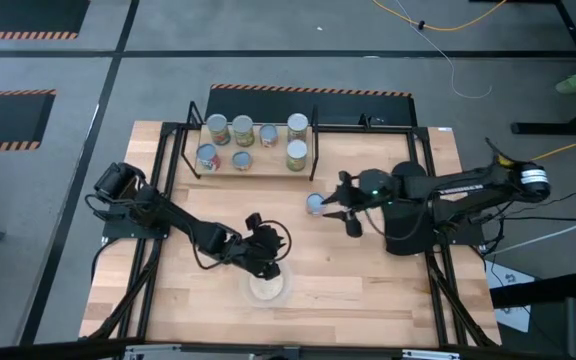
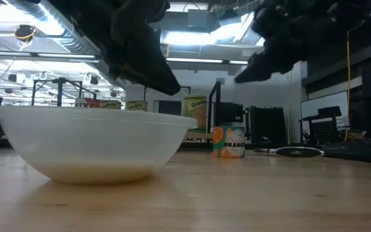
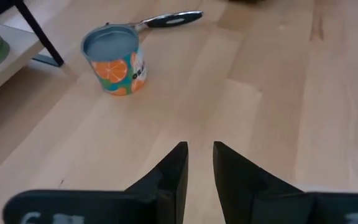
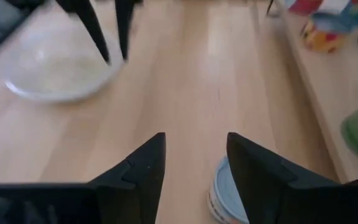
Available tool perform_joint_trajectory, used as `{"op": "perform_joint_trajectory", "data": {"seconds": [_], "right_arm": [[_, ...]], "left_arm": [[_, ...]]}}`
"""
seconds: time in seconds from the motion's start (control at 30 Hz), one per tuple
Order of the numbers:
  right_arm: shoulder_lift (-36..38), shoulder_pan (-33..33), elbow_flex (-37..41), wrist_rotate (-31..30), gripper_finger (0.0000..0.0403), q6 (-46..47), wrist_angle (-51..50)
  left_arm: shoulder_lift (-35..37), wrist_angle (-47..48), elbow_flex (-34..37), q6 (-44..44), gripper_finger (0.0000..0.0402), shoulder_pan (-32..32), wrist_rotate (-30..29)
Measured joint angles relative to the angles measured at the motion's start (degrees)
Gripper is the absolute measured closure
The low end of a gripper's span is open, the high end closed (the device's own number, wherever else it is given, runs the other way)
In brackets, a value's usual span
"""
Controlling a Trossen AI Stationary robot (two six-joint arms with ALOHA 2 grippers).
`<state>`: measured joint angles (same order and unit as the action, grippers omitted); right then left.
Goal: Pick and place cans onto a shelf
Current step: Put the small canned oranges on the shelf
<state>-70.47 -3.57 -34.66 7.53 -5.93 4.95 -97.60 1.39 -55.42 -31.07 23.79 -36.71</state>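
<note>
An orange-labelled can (image 1: 314,204) stands on the tabletop (image 1: 388,290), just beside the spread right pincer (image 1: 340,212) and touching neither finger. Open wood lies between it and the shelf (image 1: 268,147), where seven cans (image 1: 243,130) stand. The left pincer (image 1: 266,262) hovers over a bowl (image 1: 268,288), its fingers narrowly apart and empty. The arm partly hides the bowl.
</note>
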Motion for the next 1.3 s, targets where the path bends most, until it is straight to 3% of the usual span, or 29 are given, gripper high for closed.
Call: {"op": "perform_joint_trajectory", "data": {"seconds": [0.33,0.73,0.97,1.2,1.3], "right_arm": [[-14.3,0.0,-7.0,-6.3,0.0227,-5.2,-5.4],[-19.4,-0.7,-7.3,-6.6,0.0234,-6.6,-7.5],[-20.2,-0.9,-7.4,-6.8,0.0298,-6.6,-6.8],[-20.1,-1.1,-7.4,-6.2,0.0386,-6.6,-6.7],[-20.2,-1.2,-7.3,-4.9,0.0391,-6.6,-5.6]], "left_arm": [[0.0,-2.1,0.0,0.1,0.0333,0.0,-0.3],[0.0,-4.5,0.0,0.1,0.0333,0.0,-0.3],[0.8,-5.0,0.0,0.1,0.0333,1.2,-2.0],[6.8,-3.7,0.1,4.9,0.0333,5.2,-10.9],[10.3,-0.5,0.1,7.7,0.0333,7.3,-12.5]]}}
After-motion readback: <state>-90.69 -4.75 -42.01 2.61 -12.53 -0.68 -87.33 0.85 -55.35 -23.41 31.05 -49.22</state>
